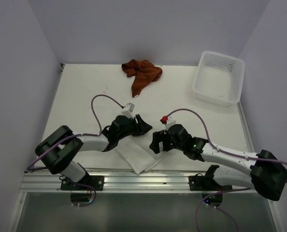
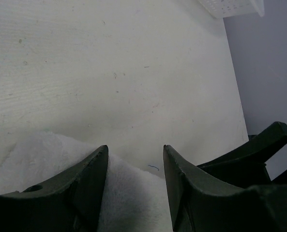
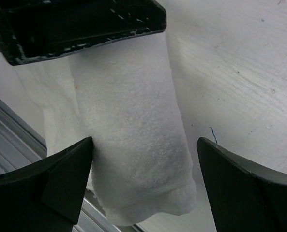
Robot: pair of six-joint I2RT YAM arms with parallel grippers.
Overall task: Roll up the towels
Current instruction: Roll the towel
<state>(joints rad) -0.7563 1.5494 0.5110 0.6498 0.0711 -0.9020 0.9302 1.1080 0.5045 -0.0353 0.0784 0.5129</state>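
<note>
A white towel [image 1: 141, 155] lies partly rolled at the table's near edge, between my two grippers. My left gripper [image 1: 141, 126] is at its far end, open, its fingers [image 2: 92, 183] straddling the towel's thick rolled edge [image 2: 131, 200]. My right gripper [image 1: 156, 141] is open wide over the towel's right side. In the right wrist view the roll [image 3: 128, 121] lies between its fingers [image 3: 61, 179], touching the left one, with the left gripper [image 3: 75, 24] across the top. A rust-brown towel [image 1: 142, 72] lies crumpled at the table's far edge.
A white slotted basket [image 1: 219, 77] stands at the far right, its corner also in the left wrist view [image 2: 235, 6]. An aluminium rail [image 1: 148, 180] runs along the near edge, just below the white towel [image 3: 7, 135]. Walls close in on both sides.
</note>
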